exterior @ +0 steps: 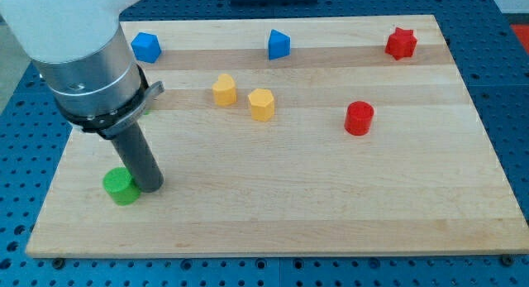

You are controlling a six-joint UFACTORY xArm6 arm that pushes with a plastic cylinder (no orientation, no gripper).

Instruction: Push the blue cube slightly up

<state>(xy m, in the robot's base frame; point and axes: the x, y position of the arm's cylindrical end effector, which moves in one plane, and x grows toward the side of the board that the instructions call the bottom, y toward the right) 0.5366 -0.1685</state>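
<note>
The blue cube [278,44] sits near the view's top edge of the wooden board [331,196], at the far left, beside the arm's housing. My tip [150,188] rests on the board at the lower left, far from the cube. It stands against the right side of a green block [121,186]. The arm's grey housing [87,59] fills the upper left corner.
Another blue block [145,46] lies near the top centre. Two yellow blocks [224,89] [261,103] sit below and right of the cube. A red star [401,42] is at the top right, and a red round block [359,117] is at right of centre.
</note>
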